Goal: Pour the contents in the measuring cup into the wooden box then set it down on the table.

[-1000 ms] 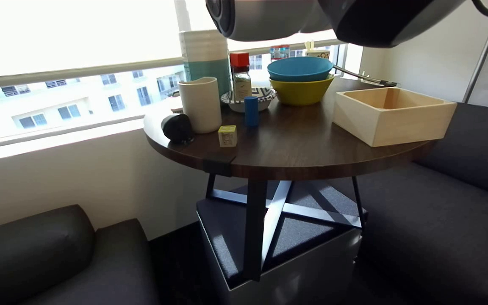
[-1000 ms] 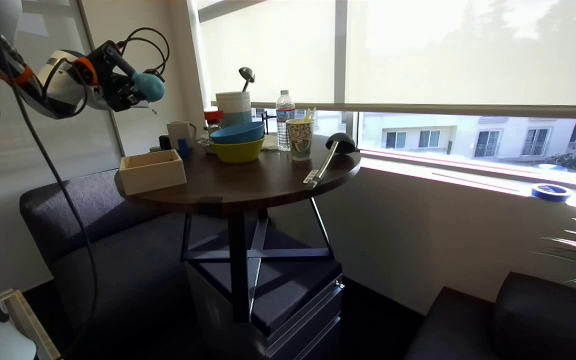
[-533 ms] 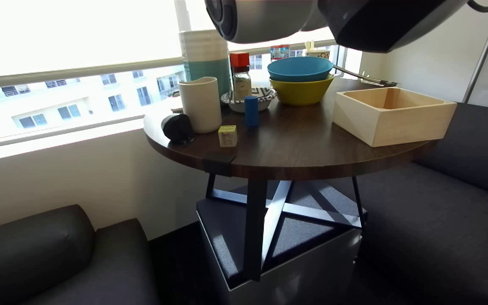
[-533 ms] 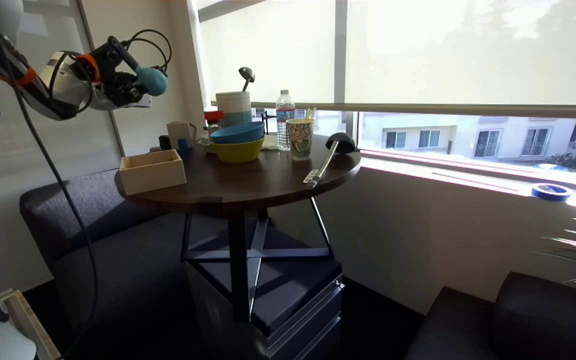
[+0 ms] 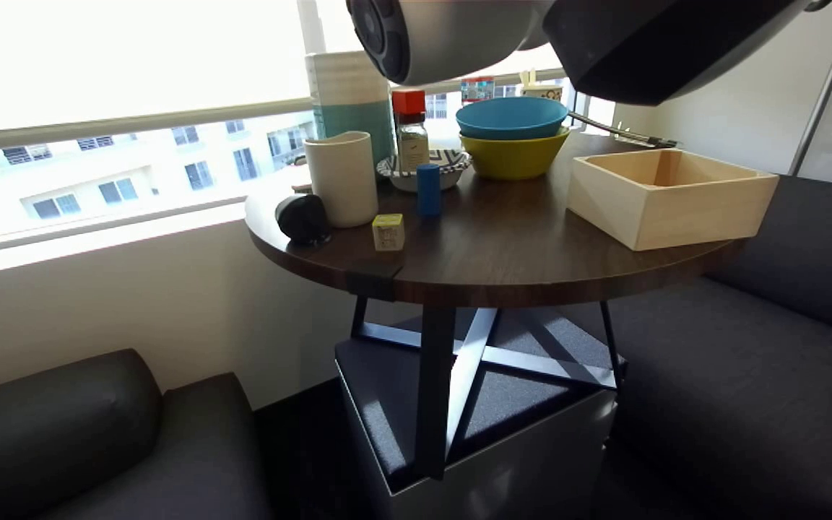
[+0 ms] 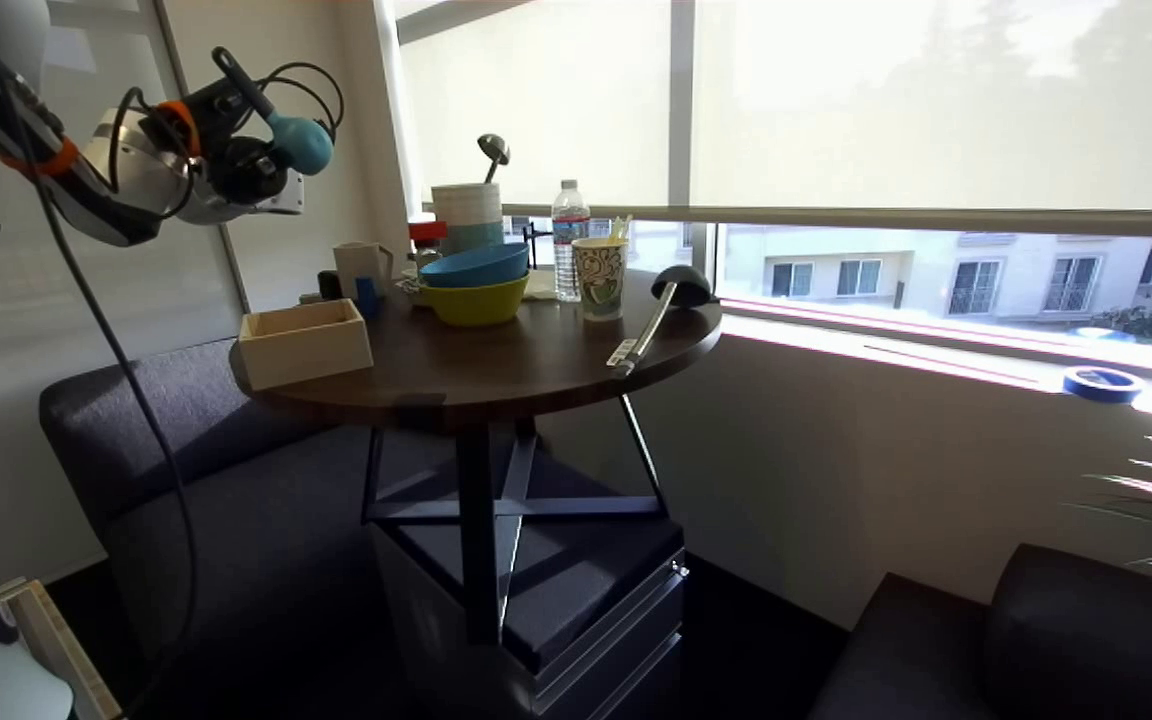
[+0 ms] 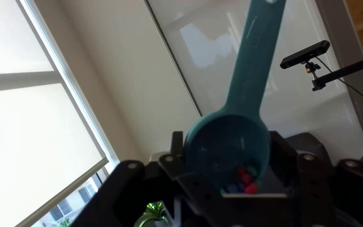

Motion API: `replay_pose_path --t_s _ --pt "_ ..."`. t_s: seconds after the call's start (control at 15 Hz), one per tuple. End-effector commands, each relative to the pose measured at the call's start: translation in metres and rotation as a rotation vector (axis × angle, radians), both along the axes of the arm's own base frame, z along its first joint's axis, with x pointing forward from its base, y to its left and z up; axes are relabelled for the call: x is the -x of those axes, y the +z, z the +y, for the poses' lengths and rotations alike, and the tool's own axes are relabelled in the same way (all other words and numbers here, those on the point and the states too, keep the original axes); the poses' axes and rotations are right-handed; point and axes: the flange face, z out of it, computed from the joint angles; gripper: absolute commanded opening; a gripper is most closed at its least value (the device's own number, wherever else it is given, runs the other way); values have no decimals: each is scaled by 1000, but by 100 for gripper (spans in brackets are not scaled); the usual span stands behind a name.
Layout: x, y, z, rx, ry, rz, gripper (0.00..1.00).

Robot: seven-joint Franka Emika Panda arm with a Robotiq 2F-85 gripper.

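Measuring cup [image 7: 244, 101] is running off the wrist view's top edge above the tool [image 7: 226, 143]; coloured bits [image 7: 247, 179] inside are showing blurred, too small to identify. Wooden box [image 6: 311, 350], below the tool, is hiding its own floor in both exterior views.

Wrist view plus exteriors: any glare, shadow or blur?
Wrist view: inside of the measuring cup in shadow, coloured pieces dim and soft, claw nearly black; in an exterior view, window shade blown white; in both exterior views, hard shadows across the cushion under the table.
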Motion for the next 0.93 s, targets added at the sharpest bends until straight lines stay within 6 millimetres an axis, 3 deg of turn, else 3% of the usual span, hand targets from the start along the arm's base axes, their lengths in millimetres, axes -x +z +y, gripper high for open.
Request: replay_pose_path --t_s 0.0,0.07,0.13,0.2,0.47,0.87 --pt "1 2 6 75 0 45 41" --pt "1 2 6 86 0 55 41" --pt "18 6 0 112 -35 65 41" --pt "11 3 -23 123 -37 95 41" --pt "18 -1 -44 112 -94 66 41" --pt "22 15 -63 -37 -201 -168 41"
